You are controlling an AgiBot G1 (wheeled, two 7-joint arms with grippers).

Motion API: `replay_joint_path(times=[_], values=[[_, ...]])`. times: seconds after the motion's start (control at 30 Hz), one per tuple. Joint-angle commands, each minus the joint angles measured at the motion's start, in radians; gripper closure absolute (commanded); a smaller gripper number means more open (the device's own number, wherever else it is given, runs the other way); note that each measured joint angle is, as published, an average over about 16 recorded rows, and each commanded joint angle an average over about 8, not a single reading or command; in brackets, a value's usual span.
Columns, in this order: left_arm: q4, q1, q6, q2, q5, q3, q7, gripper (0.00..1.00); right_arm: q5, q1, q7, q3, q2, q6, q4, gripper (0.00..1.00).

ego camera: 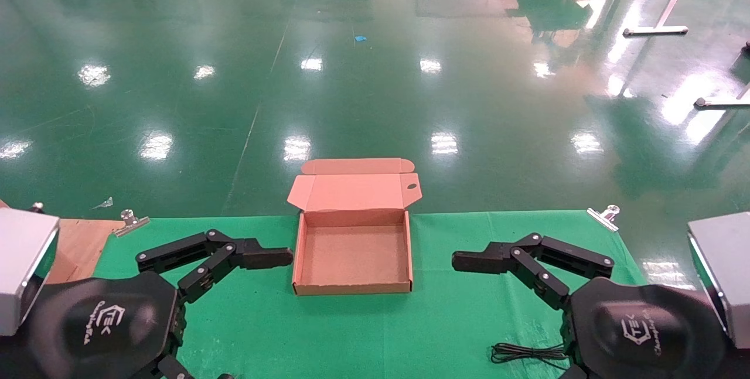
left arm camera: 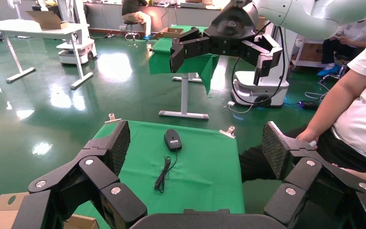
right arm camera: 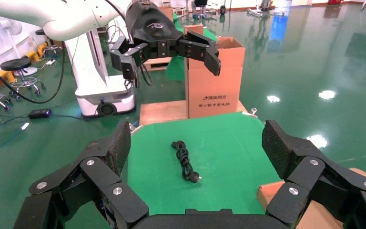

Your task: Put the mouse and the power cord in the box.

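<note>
The box (ego camera: 351, 253) lies open at the middle of the green table, lid (ego camera: 354, 190) folded back, nothing inside. In the left wrist view the mouse (left arm camera: 173, 140) rests on the cloth with its thin cable (left arm camera: 163, 172) bundled beside it. In the head view only that cable (ego camera: 527, 352) shows, beside my right gripper's housing. The power cord (right arm camera: 185, 161) lies coiled on the cloth in the right wrist view. It is hidden in the head view. My left gripper (ego camera: 258, 314) (left arm camera: 198, 148) hovers left of the box, open and holding nothing. My right gripper (ego camera: 486, 317) (right arm camera: 196, 148) hovers on the box's right side, also open with nothing in it.
Metal clips (ego camera: 132, 221) (ego camera: 606, 215) pin the green cloth (ego camera: 351, 332) at the far corners. A tall cardboard carton (right arm camera: 215, 78) stands on a wooden board (right arm camera: 167, 110) past the table's left end. A seated person (left arm camera: 357, 109) is close to the right end.
</note>
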Motion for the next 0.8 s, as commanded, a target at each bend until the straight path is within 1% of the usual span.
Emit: replay_joint_path(times=[0.03, 0.8], values=[[0.000, 0.000, 0.000, 0.000, 0.000, 0.000, 0.000, 0.00, 0.000, 0.000, 0.000, 0.000, 0.000, 0.000, 0.000, 0.00], [0.000, 0.000, 0.000, 0.000, 0.000, 0.000, 0.000, 0.00, 0.000, 0.000, 0.000, 0.000, 0.000, 0.000, 0.000, 0.00]])
